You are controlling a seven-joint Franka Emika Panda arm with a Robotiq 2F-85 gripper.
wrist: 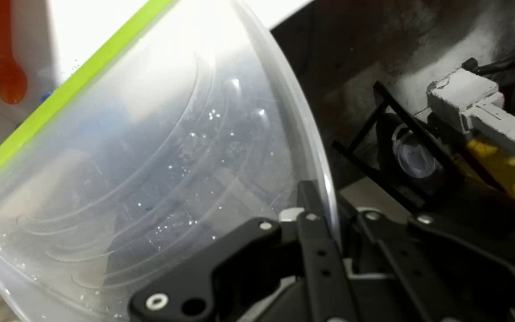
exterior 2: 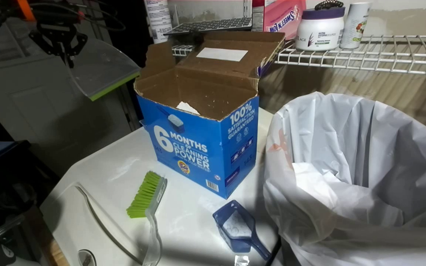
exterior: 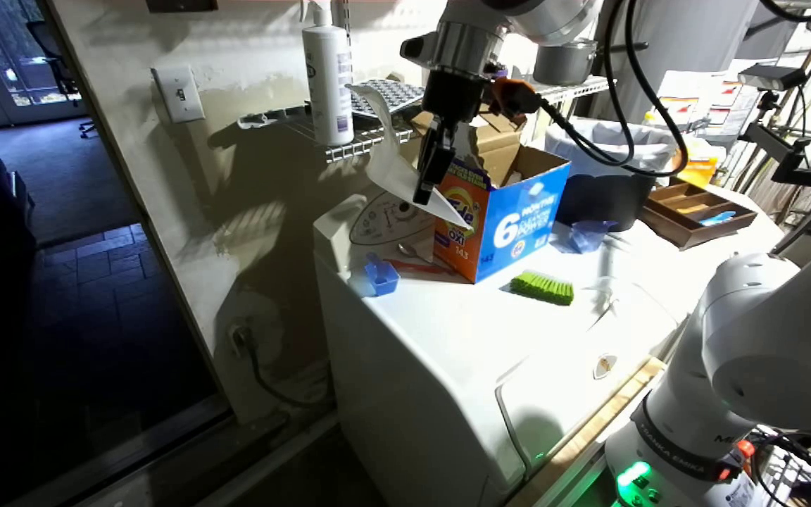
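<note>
Gripper (wrist: 327,197) holds the clear dustpan (wrist: 150,156) by one side edge, aloft beside the open detergent box (exterior 2: 198,144); off-centre grip could let it twist and spill its white specks (wrist: 190,222) over the appliance top (exterior: 462,331).

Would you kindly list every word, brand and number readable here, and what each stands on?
"6 MONTHS OF CLEANING POWER": Tide box
"100% SATISFACTION GUARANTEED": Tide box
"Tide": Tide box
"OXI": Tide box
"143": Tide box
"SWEET'N LOW": pink box
"ULTRA HYDRASOURCE": jar
"FRANKA EMIKA": arm base
Too small, blurred or cut off: print on bottle, shaker, brush and papers; finer print on Tide box and jar.
Dustpan: none visible.
</note>
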